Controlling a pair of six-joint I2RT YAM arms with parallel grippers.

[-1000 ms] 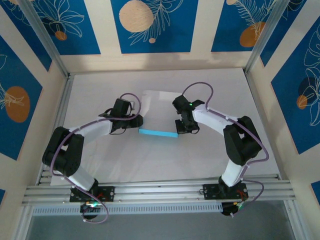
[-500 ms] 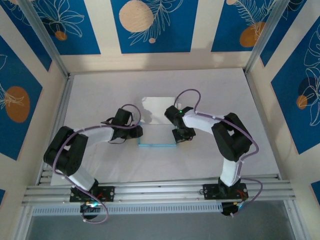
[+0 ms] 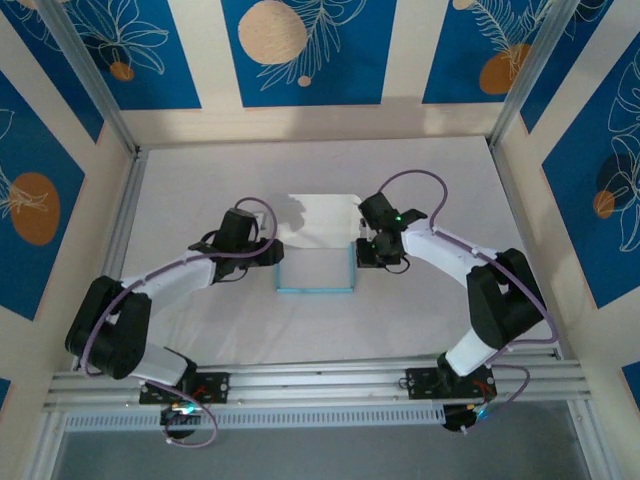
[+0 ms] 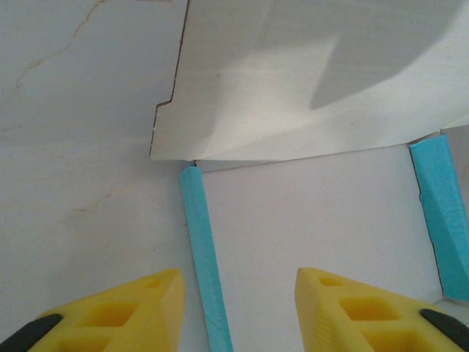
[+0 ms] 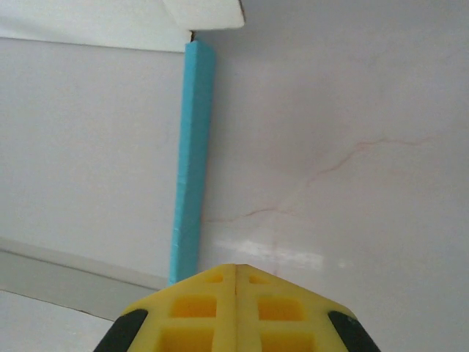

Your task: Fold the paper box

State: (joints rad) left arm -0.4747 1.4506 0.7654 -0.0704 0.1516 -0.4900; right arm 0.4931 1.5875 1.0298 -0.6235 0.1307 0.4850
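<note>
Paper box (image 3: 315, 268) crosswise, flap (image 3: 322, 218) rearward

I've got the desk (image 3: 200, 180) in view: pale top w/ faint reddish veins, seen close in the L wrist cam (image 4: 73, 110) & the R wrist cam (image 5: 330, 110). Approx. mid-desk lies the paper box (image 3: 315, 268). Its white floor faces up, light-blue walls are raised on L, R & near sides, and a white flap sticks out on the far side.

- Overhead: bright, even light; soft shadows on the matt white worktop (image 3: 200, 330).
- Left wrist: grey shadow crossing the thin white card paper box (image 4: 242, 110); near yellow plastic fingers (image 4: 124, 312) slightly soft.
- Right wrist: faint glare patch on worktop.
</note>
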